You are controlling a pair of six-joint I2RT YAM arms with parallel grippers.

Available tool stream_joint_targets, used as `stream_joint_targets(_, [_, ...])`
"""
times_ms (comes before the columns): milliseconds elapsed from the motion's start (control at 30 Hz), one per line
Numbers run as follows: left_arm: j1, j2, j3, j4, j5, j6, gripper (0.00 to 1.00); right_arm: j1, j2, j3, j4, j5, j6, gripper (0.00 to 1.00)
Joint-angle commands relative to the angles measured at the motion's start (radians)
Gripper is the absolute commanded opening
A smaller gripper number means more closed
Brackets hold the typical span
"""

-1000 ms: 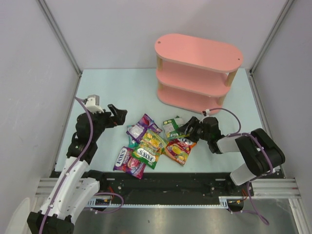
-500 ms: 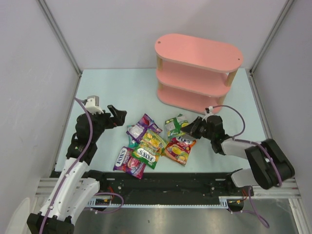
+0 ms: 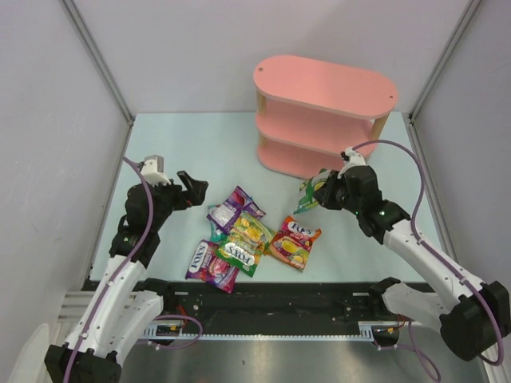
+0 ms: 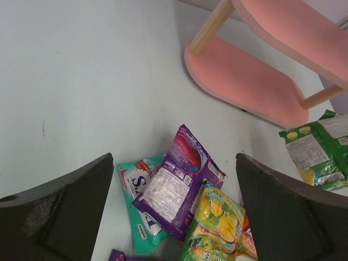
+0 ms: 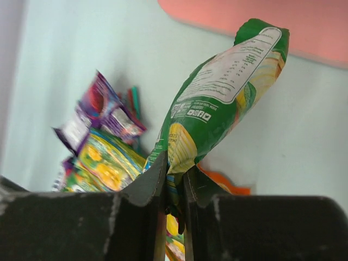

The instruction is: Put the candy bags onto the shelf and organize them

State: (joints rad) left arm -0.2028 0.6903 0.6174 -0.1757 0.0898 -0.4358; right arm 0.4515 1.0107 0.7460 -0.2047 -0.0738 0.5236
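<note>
- Jaws of right gripper (image 5: 175, 182) are clenched on the lower edge of a green-yellow candy bag (image 5: 220, 92). Only a thin strip of film is pinched, w/ most of the pouch standing up above the fingers.
- Left gripper (image 3: 192, 190) is held fully spread w/ nothing between its fingers, hovering beside the heap on its left side.
- Held bag appears raised off the table (image 3: 200, 136), just in front of the pink shelf (image 3: 323, 84), near the bottom tier. No bag is seen on any tier.
- Five other bags lie in a loose heap mid-table, e.g. purple bag (image 3: 233, 204) overlapping a teal bag (image 4: 133, 179), and orange-red bag (image 3: 294, 242) at the right end.
- Risk: glossy film could be pulled out of the edge pinch during the carry, esp. as the pouch weight sits above the grip and may flop.
- Risk: the floppy top could be caught on a board rim or wooden post (image 3: 381, 128) on entry, so the bag gets folded or pushed back out.
- Risk: shelf could be nudged if the approach is made too low, since the gap betw. tiers looks tight for the wrist.
- Progress, judged: first placement of six, not yet done.
</note>
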Motion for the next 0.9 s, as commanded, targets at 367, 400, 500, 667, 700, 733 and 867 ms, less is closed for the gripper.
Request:
stream_joint_targets(367, [-0.004,-0.017,0.074,-0.054,-0.002,0.028,1.0,0.455,0.344,0.406,-0.601,0.697,-0.258,0.0])
stream_joint_targets(400, [-0.004,-0.018,0.073,-0.057,-0.004,0.028,1.0,0.475,0.371,0.412,-0.599,0.704,-0.275,0.0])
stream_joint_targets(500, [-0.004,-0.021,0.068,-0.064,-0.004,0.023,1.0,0.567,0.434,0.429,-0.567,0.7,-0.341,0.04])
stream_joint_targets(667, [-0.004,-0.029,0.061,-0.074,-0.009,0.025,1.0,0.667,0.483,0.432,-0.461,0.586,-0.367,0.67])
stream_joint_targets(700, [-0.004,-0.032,0.059,-0.076,-0.01,0.025,1.0,0.676,0.48,0.434,-0.417,0.524,-0.352,0.73])
stream_joint_targets(733, [-0.004,-0.034,0.058,-0.077,-0.01,0.025,1.0,0.678,0.464,0.429,-0.389,0.481,-0.349,0.77])
stream_joint_targets(867, [-0.004,-0.035,0.054,-0.077,-0.005,0.026,1.0,0.671,0.375,0.395,-0.251,0.344,-0.32,0.83])
